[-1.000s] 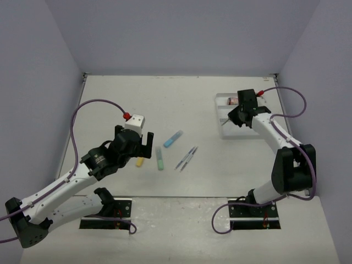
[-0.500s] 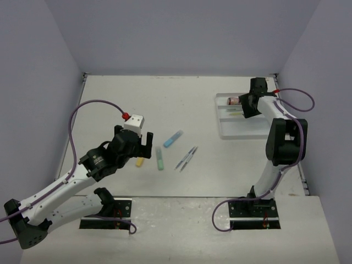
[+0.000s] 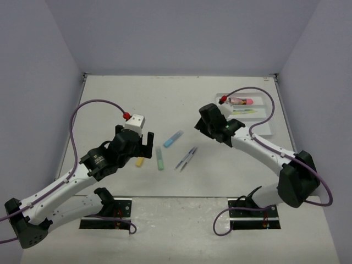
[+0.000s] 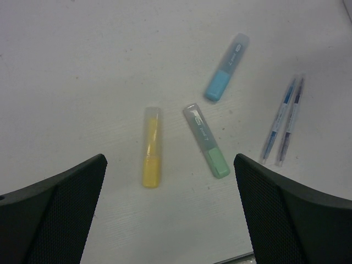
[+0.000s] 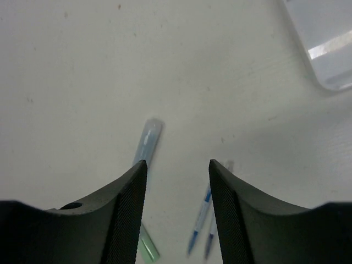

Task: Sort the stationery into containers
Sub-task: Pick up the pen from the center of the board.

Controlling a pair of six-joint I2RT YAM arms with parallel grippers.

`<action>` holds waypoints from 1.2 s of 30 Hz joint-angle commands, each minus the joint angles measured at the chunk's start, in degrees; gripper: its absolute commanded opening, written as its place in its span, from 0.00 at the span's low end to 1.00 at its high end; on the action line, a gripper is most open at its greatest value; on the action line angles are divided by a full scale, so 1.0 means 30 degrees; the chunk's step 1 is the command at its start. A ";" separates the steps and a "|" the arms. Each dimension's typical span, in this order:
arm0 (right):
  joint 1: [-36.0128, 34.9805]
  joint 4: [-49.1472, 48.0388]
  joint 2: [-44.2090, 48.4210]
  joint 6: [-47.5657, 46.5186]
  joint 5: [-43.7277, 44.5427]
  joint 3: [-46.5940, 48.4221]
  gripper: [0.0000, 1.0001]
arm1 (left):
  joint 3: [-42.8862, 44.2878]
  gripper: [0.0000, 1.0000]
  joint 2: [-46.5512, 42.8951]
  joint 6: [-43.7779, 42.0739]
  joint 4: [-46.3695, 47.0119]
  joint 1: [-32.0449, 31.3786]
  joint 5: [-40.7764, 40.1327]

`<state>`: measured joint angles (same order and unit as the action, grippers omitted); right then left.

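So far only the pink tube and two thin pens lie in the tray at two o'clock. The yellow marker, green marker, blue marker and grey pens lie loose mid-table. My left gripper gapes wide above them; my right gripper, half-open, holds nothing.

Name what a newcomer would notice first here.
A loose cluster lies mid-way across the table: yellow marker, green marker, light-blue marker and two thin pens, with the open left pincer above them. At far right, the white tray holds a pink tube and two yellow-green pens. The open, empty right pincer faces the cluster.
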<state>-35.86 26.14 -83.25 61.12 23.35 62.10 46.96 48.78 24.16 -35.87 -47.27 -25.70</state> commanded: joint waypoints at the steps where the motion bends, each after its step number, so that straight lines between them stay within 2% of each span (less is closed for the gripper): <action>1: -0.1186 0.0264 0.0033 0.1573 0.1358 -0.1879 0.45 | -0.0126 1.00 -0.0290 -0.0613 0.0676 0.0111 0.0011; 4: -0.3049 0.1775 -0.1269 0.2788 0.1477 -0.1194 0.40 | -0.0097 1.00 -0.0379 -0.0613 0.0648 0.0111 -0.0019; 9: -0.4347 0.3221 -0.3309 0.4228 0.1855 -0.0516 0.37 | -0.0132 1.00 -0.0681 -0.0578 0.0652 0.0111 -0.0042; 16: -0.5020 0.3124 -0.3569 0.4988 0.1397 -0.1072 0.35 | -0.0165 1.00 -0.0500 -0.0613 0.0696 0.0111 0.0089; 36: -0.5069 0.1696 -0.5794 0.4887 0.0391 -0.1277 0.31 | -0.0126 1.00 -0.0689 -0.0576 0.0647 0.0111 -0.0019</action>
<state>-50.63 32.38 -98.97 73.58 23.59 58.11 46.94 47.37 24.16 -35.66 -47.27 -25.68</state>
